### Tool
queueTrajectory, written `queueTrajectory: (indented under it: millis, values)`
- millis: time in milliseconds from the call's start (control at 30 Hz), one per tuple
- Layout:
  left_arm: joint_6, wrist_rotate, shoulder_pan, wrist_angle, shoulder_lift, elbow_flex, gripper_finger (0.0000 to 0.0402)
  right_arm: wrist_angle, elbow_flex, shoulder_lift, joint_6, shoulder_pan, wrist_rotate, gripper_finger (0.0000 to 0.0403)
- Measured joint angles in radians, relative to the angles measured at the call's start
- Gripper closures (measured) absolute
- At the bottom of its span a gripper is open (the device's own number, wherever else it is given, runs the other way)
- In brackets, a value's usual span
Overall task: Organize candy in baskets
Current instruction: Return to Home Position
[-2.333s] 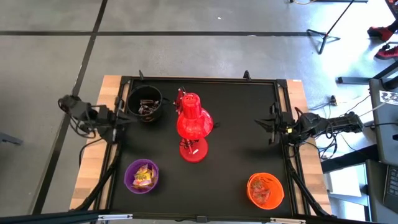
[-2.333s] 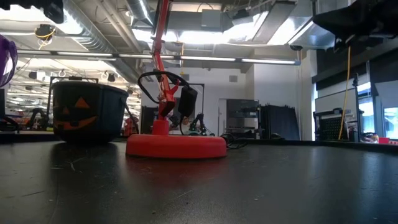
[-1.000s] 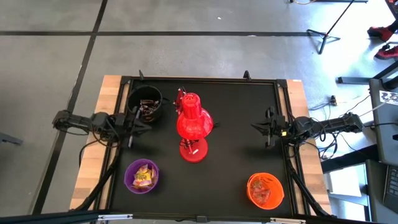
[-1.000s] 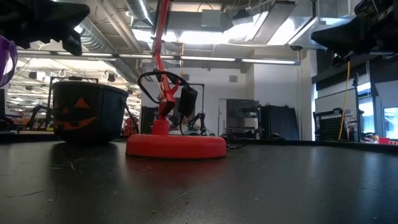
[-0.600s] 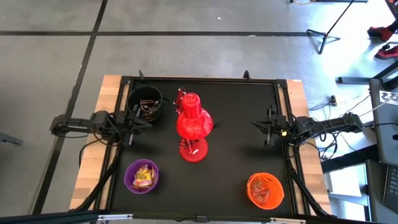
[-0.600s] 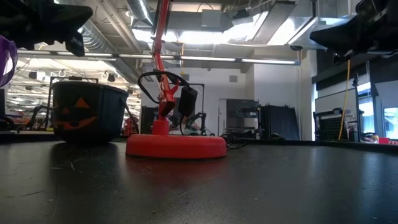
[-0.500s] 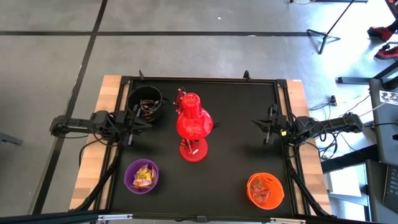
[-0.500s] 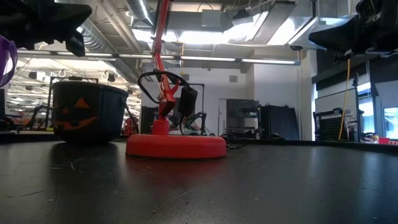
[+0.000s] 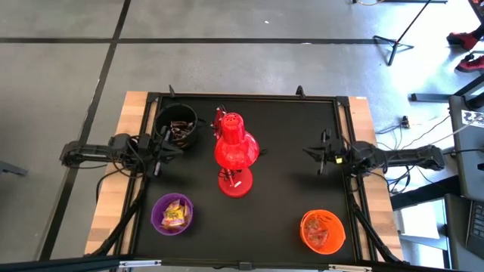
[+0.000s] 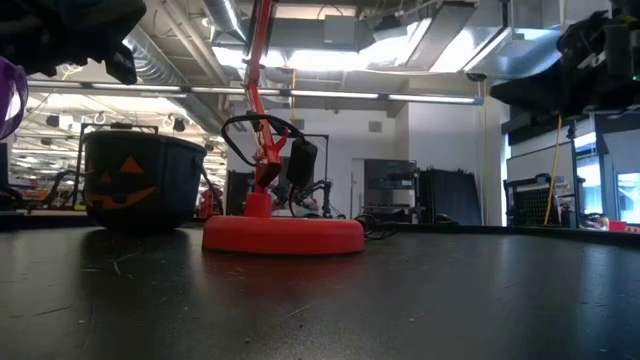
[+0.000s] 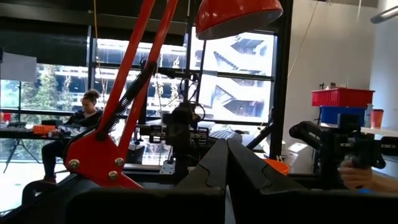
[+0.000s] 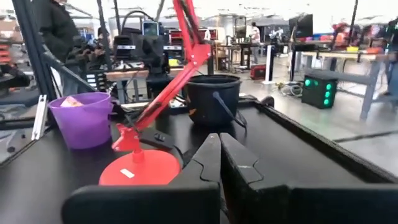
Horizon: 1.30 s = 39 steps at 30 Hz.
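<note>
Three baskets stand on the black table. The black basket (image 9: 176, 125) at the far left holds dark candy (image 9: 179, 131). The purple basket (image 9: 172, 214) at the near left holds yellow candy (image 9: 175, 215). The orange basket (image 9: 323, 230) at the near right holds candy too. My left gripper (image 9: 175, 148) hovers shut just near of the black basket, at the table's left edge. My right gripper (image 9: 307, 154) hovers shut at the right edge, pointing toward the table's middle. In the wrist views both grippers (image 11: 225, 163) (image 12: 219, 155) have their fingers together with nothing between them.
A red desk lamp (image 9: 234, 149) stands mid-table on its round base (image 10: 283, 235), its arm and shade rising between the two grippers. A raised black frame (image 9: 242, 97) rims the table. A person (image 11: 84, 111) sits in the room beyond.
My right gripper has sunk a little and its arm has swung slightly about its base. My left arm has also swung slightly at the table's left edge. Both grippers stay shut; baskets and lamp have not moved.
</note>
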Motion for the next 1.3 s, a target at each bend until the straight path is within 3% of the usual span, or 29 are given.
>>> queueTrajectory:
  millis: [267, 800, 1033, 1300]
  values:
    - [0.023, 0.012, 0.019, -0.008, 0.016, 0.0, 0.0402, 0.006, 0.0, -0.002, -0.029, -0.068, -0.049, 0.0403]
    - [0.002, 0.03, 0.076, 0.028, 0.179, 0.0, 0.0402, -0.042, 0.0, -0.002, 0.076, -0.065, -0.091, 0.0403]
    - [0.078, 0.09, 0.077, 0.104, 0.182, 0.0, 0.0402, 0.0, 0.0, -0.002, 0.11, -0.065, -0.122, 0.0403]
    - [0.078, 0.078, 0.077, 0.105, 0.182, 0.0, 0.0402, 0.042, 0.0, -0.002, 0.129, -0.065, -0.154, 0.0403]
